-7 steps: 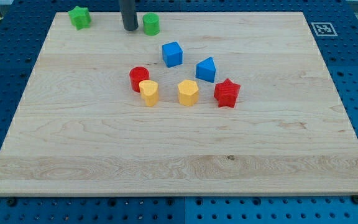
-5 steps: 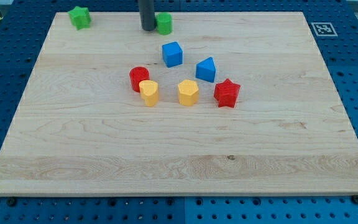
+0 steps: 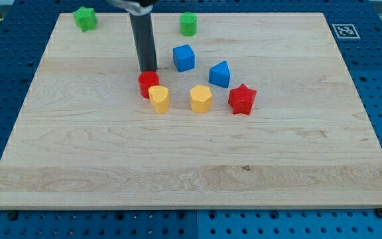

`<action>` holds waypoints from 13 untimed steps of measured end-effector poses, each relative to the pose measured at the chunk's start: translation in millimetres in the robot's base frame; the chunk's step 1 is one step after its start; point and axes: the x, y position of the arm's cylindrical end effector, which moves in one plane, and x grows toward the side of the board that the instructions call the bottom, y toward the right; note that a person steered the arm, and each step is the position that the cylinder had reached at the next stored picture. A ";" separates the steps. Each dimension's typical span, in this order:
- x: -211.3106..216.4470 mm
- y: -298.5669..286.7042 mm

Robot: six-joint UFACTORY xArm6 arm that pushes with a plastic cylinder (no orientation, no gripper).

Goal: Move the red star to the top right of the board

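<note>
Yellow blocks: two — [image 3: 158,98] and [image 3: 200,98] — nearest the view's bottom.
Red star [image 3: 242,99]: mid-board, at 3 o'clock of them, untouched.
Red cylinder [image 3: 148,83]: just above the yellow pair.
My tip [image 3: 146,70]: a bare rod, no jaws, holding nothing — at the cylinder's 12 o'clock edge.
Blue blocks: cube [image 3: 184,58], wedge [image 3: 219,74].
Green blocks: [image 3: 188,24], [image 3: 84,18], farthest.

My tip [image 3: 147,70] is the lower end of a straight dark rod that comes down from the view's top edge, left of centre, leaning only slightly, its foot a shade further to the view's right than its top. A blurred, lighter part of the arm shows at the very top above the rod. The tip seems to sit low, at sliding height, though actual contact cannot be made out.
</note>
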 end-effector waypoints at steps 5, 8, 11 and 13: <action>25.3 120.0; 92.0 188.3; 144.9 195.3; 172.6 234.9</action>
